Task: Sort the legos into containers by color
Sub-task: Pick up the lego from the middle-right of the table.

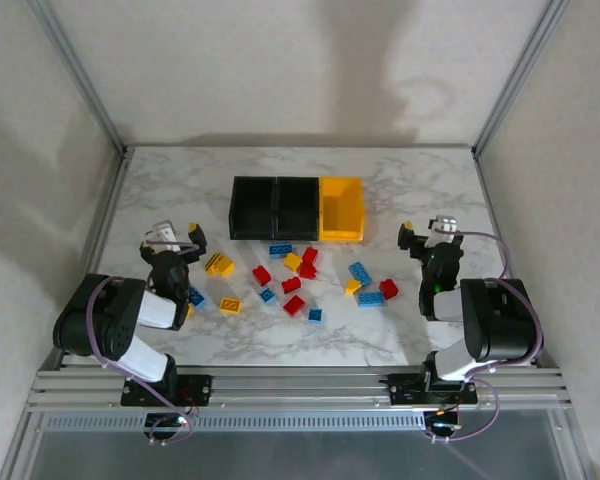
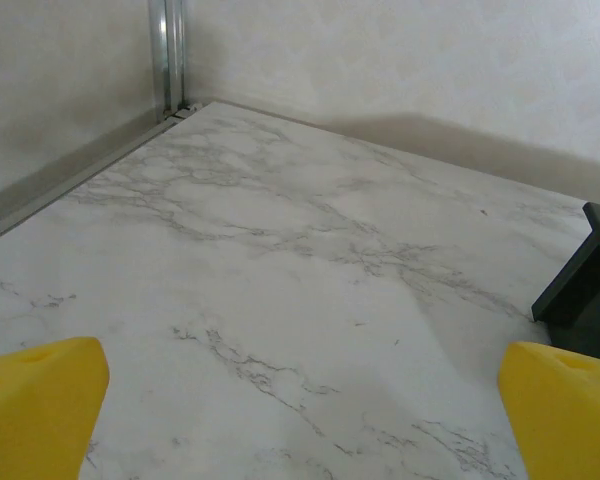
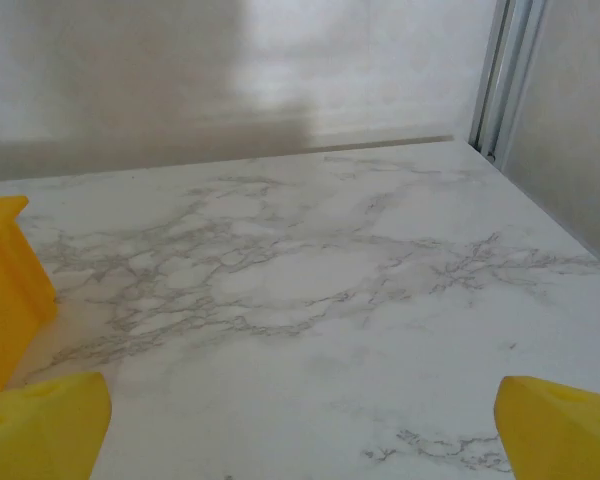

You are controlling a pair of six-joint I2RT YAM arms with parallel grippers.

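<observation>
Legos lie scattered near the containers (two black, one yellow); both pairs of jaws gape, empty.

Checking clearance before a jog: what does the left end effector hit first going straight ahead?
The left end effector likely meets the back wall first; the black bin sits right of that line. Depth unclear.
</observation>
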